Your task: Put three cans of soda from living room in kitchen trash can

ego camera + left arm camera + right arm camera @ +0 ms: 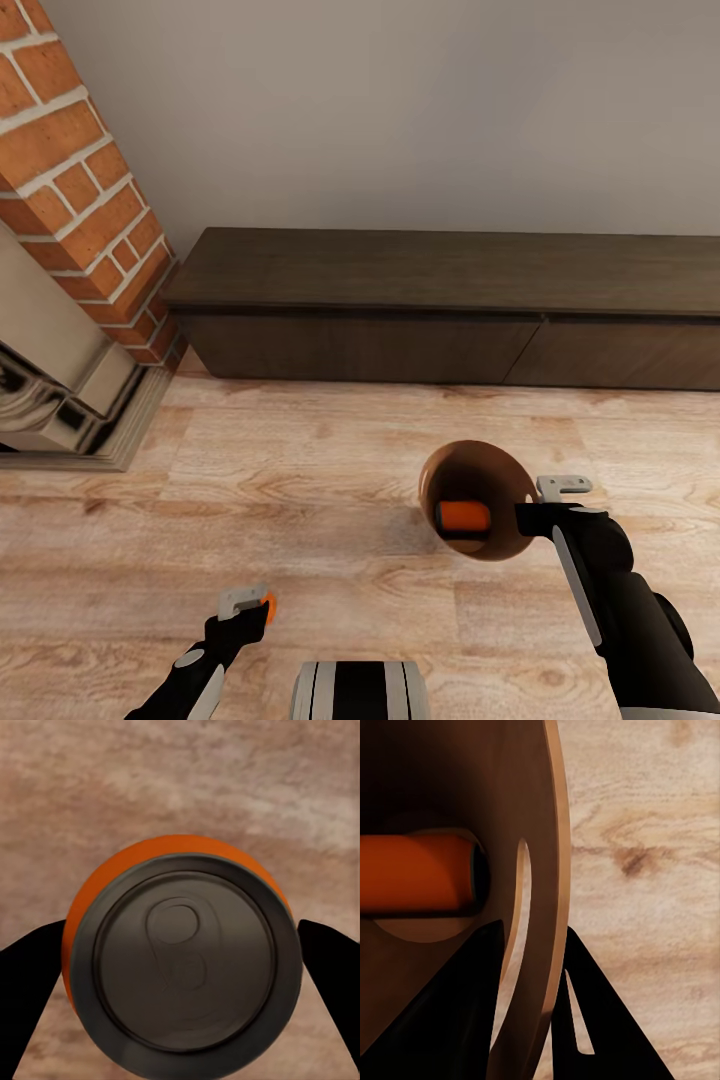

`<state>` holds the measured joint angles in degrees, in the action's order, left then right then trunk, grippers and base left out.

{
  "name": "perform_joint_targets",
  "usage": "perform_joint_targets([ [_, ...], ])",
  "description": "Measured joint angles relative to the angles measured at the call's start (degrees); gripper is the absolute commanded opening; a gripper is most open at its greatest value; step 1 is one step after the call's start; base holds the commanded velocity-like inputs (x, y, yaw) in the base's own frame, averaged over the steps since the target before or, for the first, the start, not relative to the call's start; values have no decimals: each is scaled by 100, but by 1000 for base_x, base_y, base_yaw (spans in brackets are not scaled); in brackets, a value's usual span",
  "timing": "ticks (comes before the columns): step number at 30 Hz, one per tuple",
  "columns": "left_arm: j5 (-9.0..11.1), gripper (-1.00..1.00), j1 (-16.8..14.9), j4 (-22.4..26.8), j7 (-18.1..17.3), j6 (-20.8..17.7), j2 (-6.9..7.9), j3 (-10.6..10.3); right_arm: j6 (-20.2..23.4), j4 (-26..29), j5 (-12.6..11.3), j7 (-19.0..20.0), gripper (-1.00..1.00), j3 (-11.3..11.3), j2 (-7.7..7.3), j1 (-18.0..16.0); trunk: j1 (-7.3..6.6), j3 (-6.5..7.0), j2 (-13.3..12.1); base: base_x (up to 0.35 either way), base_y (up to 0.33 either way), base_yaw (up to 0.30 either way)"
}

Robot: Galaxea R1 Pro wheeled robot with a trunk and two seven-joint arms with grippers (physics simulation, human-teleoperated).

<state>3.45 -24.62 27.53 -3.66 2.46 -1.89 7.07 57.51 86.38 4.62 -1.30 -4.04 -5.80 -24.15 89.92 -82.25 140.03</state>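
Observation:
My right gripper (530, 512) is shut on the rim of the tash can (476, 462), which hangs tilted above the wood floor with its dark brown inside facing the head camera. An orange can of soda (463, 516) lies on its side inside it. In the right wrist view the fingers (585, 1005) straddle the bin's thin wall (556, 855), with that orange can (420, 874) behind it. My left gripper (256, 606) is shut on a second orange can of soda (268, 605) low at the front left. Its dark lid (184, 960) sits between the black fingers (30, 990).
A brick fireplace (75, 200) with a shiny metal surround (60, 390) stands at the left. A long, low dark wood cabinet (450, 300) runs along the pale wall. Light wood floor (300, 480) stretches between it and my base (360, 690).

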Motion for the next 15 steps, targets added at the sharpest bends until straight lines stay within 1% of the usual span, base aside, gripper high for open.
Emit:
perform_joint_targets([
  [9, 0, -100, -1, 1, -1, 0, -5, 0, 0, 0, 1, 0, -100, 0, 0, 0, 0, 0, 0, 0, 0, 0],
  [15, -1, -100, -1, -2, 5, 0, -5, 5, -1, 1, 7, 0, -100, 5, 0, -1, -131, 107, -239, 0, 0, 0],
])
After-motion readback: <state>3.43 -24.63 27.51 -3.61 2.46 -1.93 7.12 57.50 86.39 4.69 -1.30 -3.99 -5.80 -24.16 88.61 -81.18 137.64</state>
